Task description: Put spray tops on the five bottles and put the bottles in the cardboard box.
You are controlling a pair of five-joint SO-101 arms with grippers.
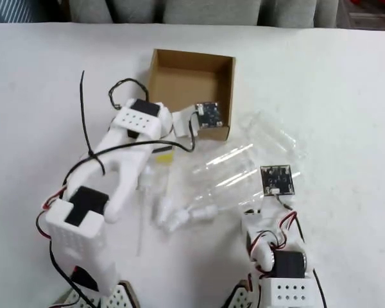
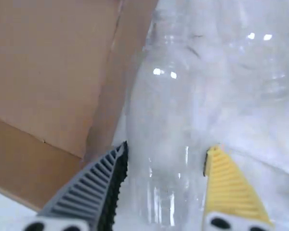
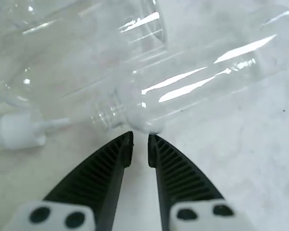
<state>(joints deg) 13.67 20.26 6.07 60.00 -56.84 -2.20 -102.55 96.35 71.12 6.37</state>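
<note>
1. Now, the box (image 1: 186,90) stands open-topped toward the far side of the white table (image 1: 346,83). From above, its brown floor and walls are what shows inside it.
2. The bottles (image 1: 244,163) are outside the box. They lie on their sides on the table in a loose, overlapping heap just in front of its right corner.
3. The left gripper (image 2: 166,147) is at the front left corner of the box, with the brown wall (image 2: 53,72) close beside it. It is wide open, with one grey finger and one yellow finger on either side of a clear bottle (image 2: 168,106). The bottle fills the gap between them. Whether the fingers press on it I cannot tell.
4. The right gripper (image 3: 140,135) sits low over the table at the near side of the heap. It is almost closed, with only a narrow slit between its black fingers, and it holds nothing. Its tips are just short of the shoulder of a lying bottle (image 3: 202,86), whose threaded neck is uncapped.
5. Counts: there is one box and two arms. There are at least three bottles, though their clear outlines overlap too much for an exact number.
6. The white spray tops (image 1: 176,218) lie loose on the table near the bottle necks, between the two arms. At least three can be seen from above. One spray top (image 3: 17,132) lies near the right gripper.
</note>
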